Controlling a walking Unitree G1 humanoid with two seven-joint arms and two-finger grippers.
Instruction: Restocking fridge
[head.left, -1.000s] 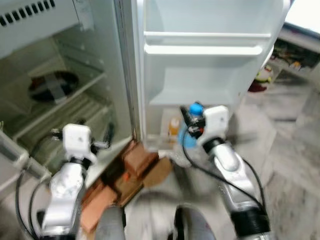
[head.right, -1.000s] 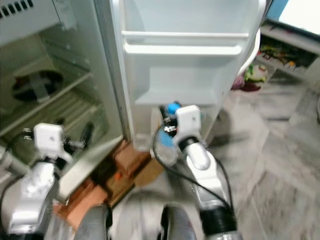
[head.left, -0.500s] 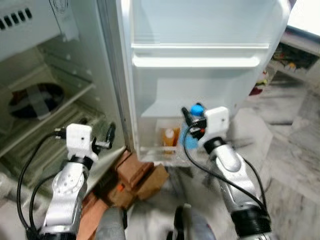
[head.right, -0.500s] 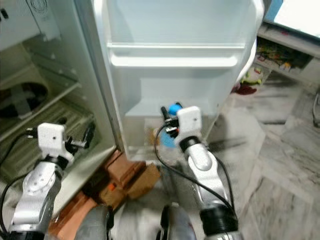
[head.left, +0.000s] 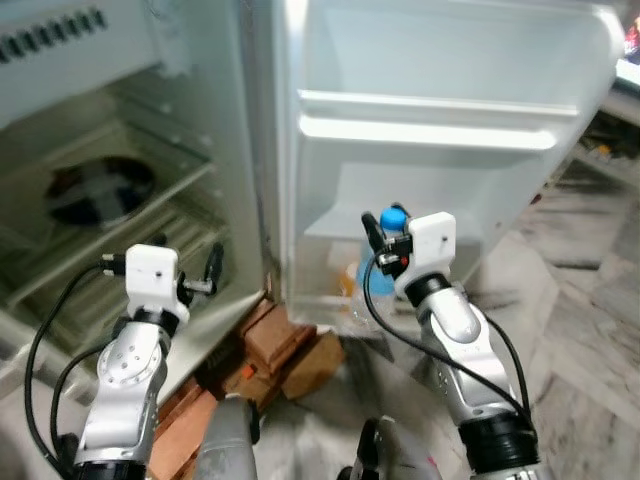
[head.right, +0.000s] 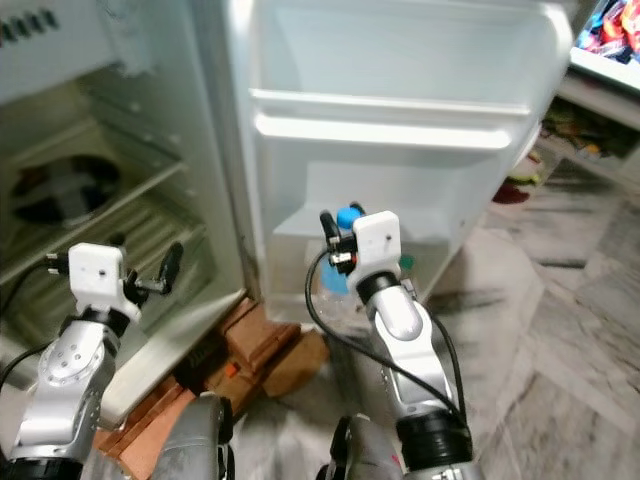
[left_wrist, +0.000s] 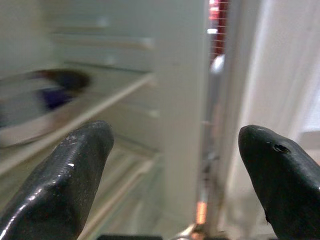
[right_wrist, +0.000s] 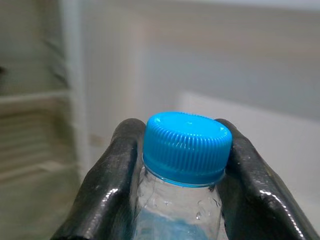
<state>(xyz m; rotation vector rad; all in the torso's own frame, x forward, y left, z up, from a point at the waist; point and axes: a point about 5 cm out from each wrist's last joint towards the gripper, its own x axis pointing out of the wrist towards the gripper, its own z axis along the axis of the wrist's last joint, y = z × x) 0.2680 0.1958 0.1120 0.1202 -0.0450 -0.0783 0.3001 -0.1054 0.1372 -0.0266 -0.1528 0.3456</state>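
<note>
Gripping bottle (right_wrist: 181, 200): right pincer (right_wrist: 182, 150), still | left pincer (left_wrist: 170, 165) agape | camera shifted, slightly blurred.

Whole head view has swung between the earlier frames and now: camera motion, fridge door (head.left: 440, 130) now fuller in frame. Right gripper (head.left: 385, 240) has stayed clamped on the bottle (right_wrist: 186, 165), in front of the door's lower shelf. Left gripper (left_wrist: 175, 165) remains spread before the open compartment.
</note>
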